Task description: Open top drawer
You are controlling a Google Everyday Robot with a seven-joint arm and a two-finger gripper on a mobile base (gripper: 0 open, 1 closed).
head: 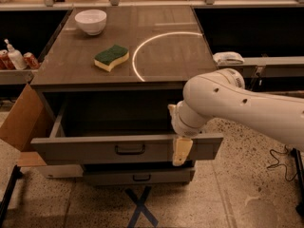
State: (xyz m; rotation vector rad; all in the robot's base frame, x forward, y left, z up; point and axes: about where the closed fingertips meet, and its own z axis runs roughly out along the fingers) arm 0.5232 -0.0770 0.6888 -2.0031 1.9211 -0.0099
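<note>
The top drawer (85,150) stands pulled well out of the cabinet, its wide grey front facing me with a small dark bar handle (129,149) at its middle. Its deep box looks dark and empty inside. My gripper (182,151) is at the right part of the drawer front, hanging over its top edge, to the right of the handle. The white arm (237,103) reaches in from the right.
A shorter drawer front (137,177) sits closed below. On the cabinet top are a white bowl (90,21) and a green-and-yellow sponge (111,57). A cardboard flap (21,120) leans at the left. Bottles and cans (14,57) stand on the left shelf. Blue tape (140,205) marks the floor.
</note>
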